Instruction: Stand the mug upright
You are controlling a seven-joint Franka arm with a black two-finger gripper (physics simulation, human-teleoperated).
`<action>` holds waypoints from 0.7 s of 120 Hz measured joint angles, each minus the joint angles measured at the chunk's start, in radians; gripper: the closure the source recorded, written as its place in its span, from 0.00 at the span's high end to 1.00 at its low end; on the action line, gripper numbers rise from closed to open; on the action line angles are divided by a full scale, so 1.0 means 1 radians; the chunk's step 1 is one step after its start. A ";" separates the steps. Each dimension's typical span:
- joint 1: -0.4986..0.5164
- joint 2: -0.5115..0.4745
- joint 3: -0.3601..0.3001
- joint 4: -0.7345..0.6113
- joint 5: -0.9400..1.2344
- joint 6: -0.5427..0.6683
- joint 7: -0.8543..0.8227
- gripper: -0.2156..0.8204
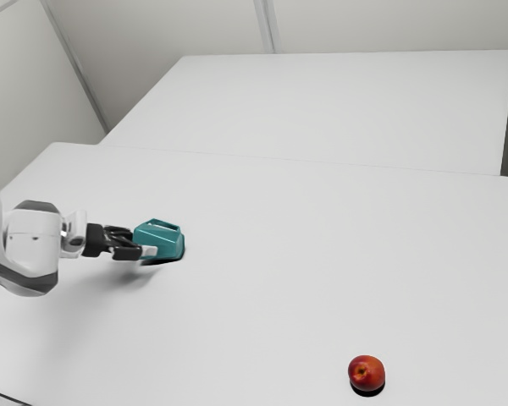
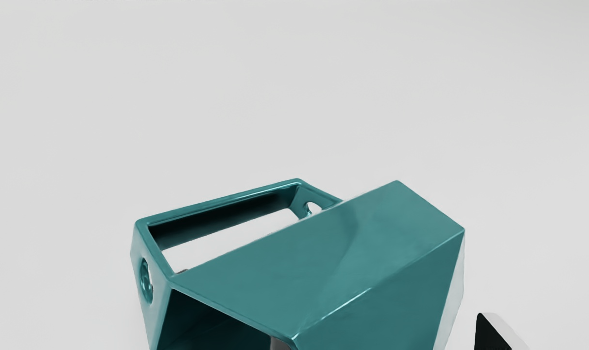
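Observation:
The teal, angular mug (image 1: 159,240) lies on its side at the exterior view's left, its mouth toward the hand. Black with pale tips, the gripper (image 1: 144,249) reaches to the mug's mouth end. In the wrist view, the mug (image 2: 323,257) shows a flat side, its dark opening and the looped handle beside it. The gripper (image 2: 387,341) is open there: one finger shows partly inside the mouth, and the other fingertip (image 2: 491,338) stands outside the wall with a gap. The mug hides much of the inner finger.
A red apple (image 1: 367,373) sits on the white table (image 1: 262,279), near the exterior view's bottom edge and well away from the mug. Another white surface (image 1: 322,106) extends behind the table.

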 joint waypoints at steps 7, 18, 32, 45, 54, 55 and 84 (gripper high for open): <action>-0.004 0.000 -0.001 0.000 -0.006 0.000 0.015 0.53; -0.009 -0.001 -0.002 0.000 -0.011 0.001 0.036 0.47; -0.009 -0.006 -0.003 0.000 -0.019 0.002 0.058 0.32; -0.008 -0.014 -0.003 0.000 -0.024 0.002 0.075 0.18; -0.008 -0.023 -0.003 0.002 -0.026 0.006 0.084 0.13; -0.008 -0.024 -0.003 0.002 -0.026 0.007 0.085 0.13; -0.009 -0.038 -0.007 0.003 -0.041 0.030 0.108 0.06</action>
